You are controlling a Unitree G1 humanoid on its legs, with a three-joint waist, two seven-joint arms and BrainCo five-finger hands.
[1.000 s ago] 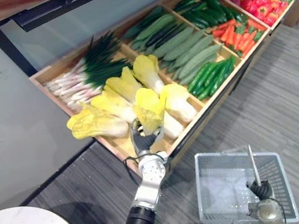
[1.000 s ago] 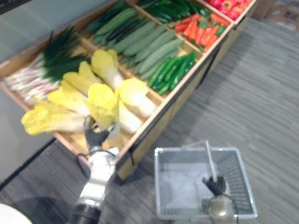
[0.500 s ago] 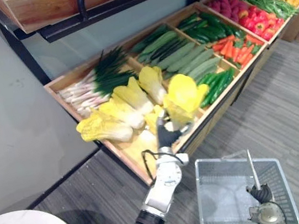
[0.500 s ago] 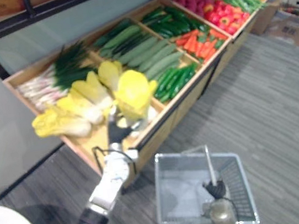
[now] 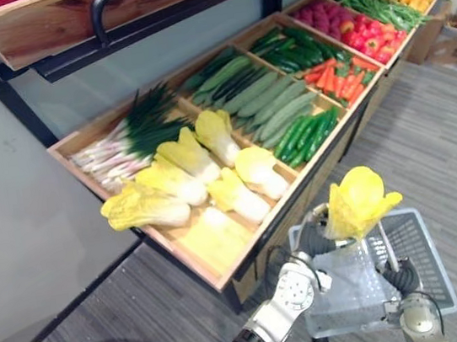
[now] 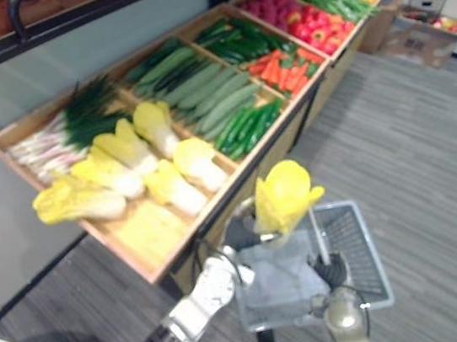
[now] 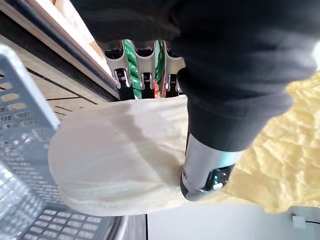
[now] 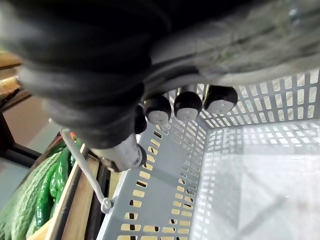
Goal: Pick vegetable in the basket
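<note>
The left robot hand (image 5: 317, 242) is gripping the pale stem end of a yellow cabbage (image 5: 356, 200), fingers and thumb curled round it. The grey basket (image 5: 425, 252) is sitting just below this robot hand. Beside it, the right robot hand (image 5: 401, 278) is clasping the handle (image 6: 315, 228).

Bright yellow crinkly leaves and a creamy white stem are seen on the cabbage (image 5: 359, 200), and the basket (image 5: 417, 242) is done in pale grey with gridded holes. The floor (image 5: 438, 150) is striped in greys.
</note>
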